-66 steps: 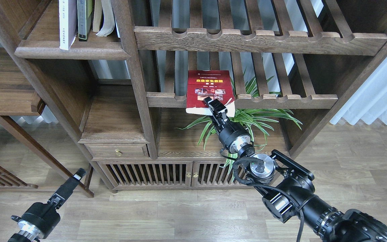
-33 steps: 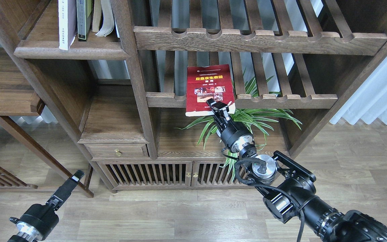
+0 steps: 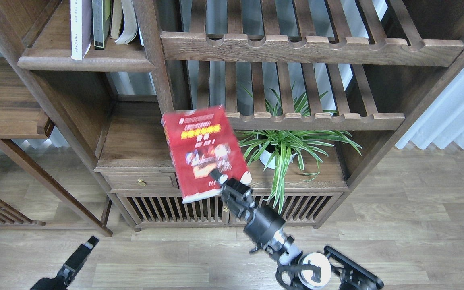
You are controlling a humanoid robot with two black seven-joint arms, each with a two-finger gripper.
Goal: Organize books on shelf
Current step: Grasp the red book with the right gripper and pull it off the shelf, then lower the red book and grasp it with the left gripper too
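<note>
Your right end effector (image 3: 220, 182) has its fingers closed on the lower edge of the red book (image 3: 201, 151), near the book's bottom right corner. The book is off every surface, held in the air in front of the cabinet with its cover facing you and its top leaning toward the left. The cover is blurred, so you can make out yellow lettering and small photos but not read them. It hangs in front of the lower slatted rack's (image 3: 316, 120) left end and the small drawer (image 3: 141, 181), overlapping both in the head view.

Your left end effector (image 3: 87, 246) sits low at the bottom left, over the floor (image 3: 155, 257), well apart from the book. It is seen end-on and dark, so you cannot tell how far open it is; nothing shows in it.

On the shelf (image 3: 87, 62) at the upper left, 2 books stand upright: a pale lavender-white one (image 3: 81, 28) at the left and a black-grey one with a yellow-green panel (image 3: 101, 24) just beside it on the right. A third volume with pale pages (image 3: 126, 22) leans next to them, against the upright post.

A potted spider plant (image 3: 284, 145) stands on the cabinet tabletop (image 3: 320, 177) under the lower slatted rack, to the right of the held book. A second slatted rack (image 3: 312, 46) runs above it.
</note>
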